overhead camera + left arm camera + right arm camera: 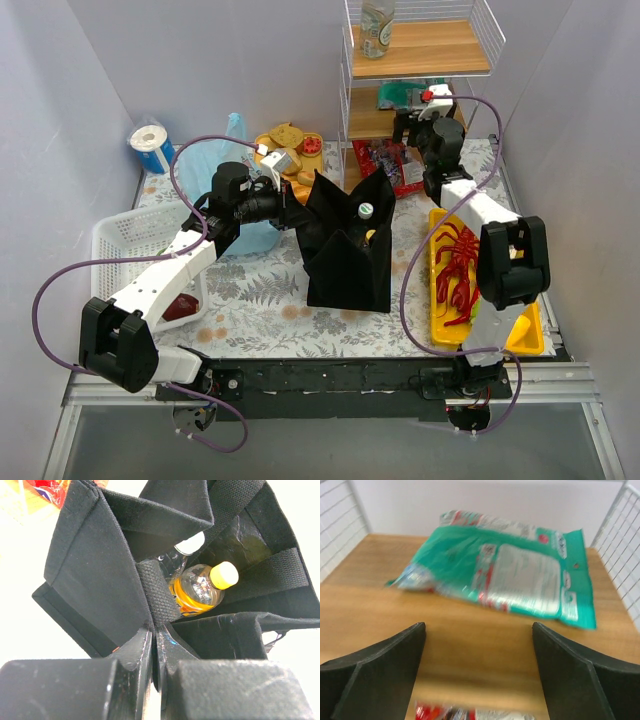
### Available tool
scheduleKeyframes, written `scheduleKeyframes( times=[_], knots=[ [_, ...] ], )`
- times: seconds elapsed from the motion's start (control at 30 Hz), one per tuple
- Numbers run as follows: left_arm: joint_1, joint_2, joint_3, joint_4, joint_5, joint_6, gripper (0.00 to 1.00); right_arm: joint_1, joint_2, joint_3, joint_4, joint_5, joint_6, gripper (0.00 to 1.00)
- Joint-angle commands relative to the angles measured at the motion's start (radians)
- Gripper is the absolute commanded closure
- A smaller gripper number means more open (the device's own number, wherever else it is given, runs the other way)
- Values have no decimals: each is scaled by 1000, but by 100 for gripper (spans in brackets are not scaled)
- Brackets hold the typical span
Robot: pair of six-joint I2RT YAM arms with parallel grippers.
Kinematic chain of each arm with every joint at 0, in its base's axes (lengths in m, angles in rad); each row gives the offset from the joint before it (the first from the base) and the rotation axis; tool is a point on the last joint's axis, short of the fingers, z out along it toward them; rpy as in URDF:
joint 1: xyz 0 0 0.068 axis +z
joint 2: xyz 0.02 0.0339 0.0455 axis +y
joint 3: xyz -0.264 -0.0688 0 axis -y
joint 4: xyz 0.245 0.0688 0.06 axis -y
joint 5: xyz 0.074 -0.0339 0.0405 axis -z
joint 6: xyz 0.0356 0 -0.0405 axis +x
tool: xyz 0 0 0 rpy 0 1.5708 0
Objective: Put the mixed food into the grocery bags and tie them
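Left arm: stretched forward-right over the worktop, wrist at the black bag.
Left fingers: pinched together on the bag's upper edge.
Inside bag: orange drink bottle and clear bottle.
Right arm: reached forward to the wooden shelf.
Right fingers: spread wide, holding nothing, facing a green packet.

The black bag is matt woven cloth. Its strap is coarser ribbed webbing, and the lining at 1 o'clock shines and crinkles like film. Inside, the bottle is clear glossy plastic with a matt yellow cap. The left gripper is scuffed matt black plastic. The packet is glossy green film on a smooth, satin wood shelf with white-coated wire sides. At 9 o'clock on the table, the basket is white plastic lattice.
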Motion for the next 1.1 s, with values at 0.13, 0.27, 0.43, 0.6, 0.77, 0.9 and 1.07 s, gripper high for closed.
scheduleKeyframes(
  times=[0.13,0.27,0.43,0.6,0.77,0.9,1.07],
  knots=[
    [4,-35,-1,-16,-5,18,100,-1,-239,-174,64,-131,32,5],
    [4,-70,-1,-25,-77,28,100,1,-389,-301,64,-155,32,5],
    [7,-135,-23,-22,-247,47,100,1,-539,-533,96,-100,108,5],
    [12,-138,-21,-30,-294,49,100,1,-585,-673,111,-72,124,5],
    [16,-148,-23,-42,-356,55,100,1,-455,-618,85,-63,104,5],
    [16,-159,-26,-39,-354,61,100,-1,-333,-547,98,-74,116,3],
    [18,-158,-26,-41,-353,64,100,-1,-174,-442,104,-108,217,3]
  ],
)
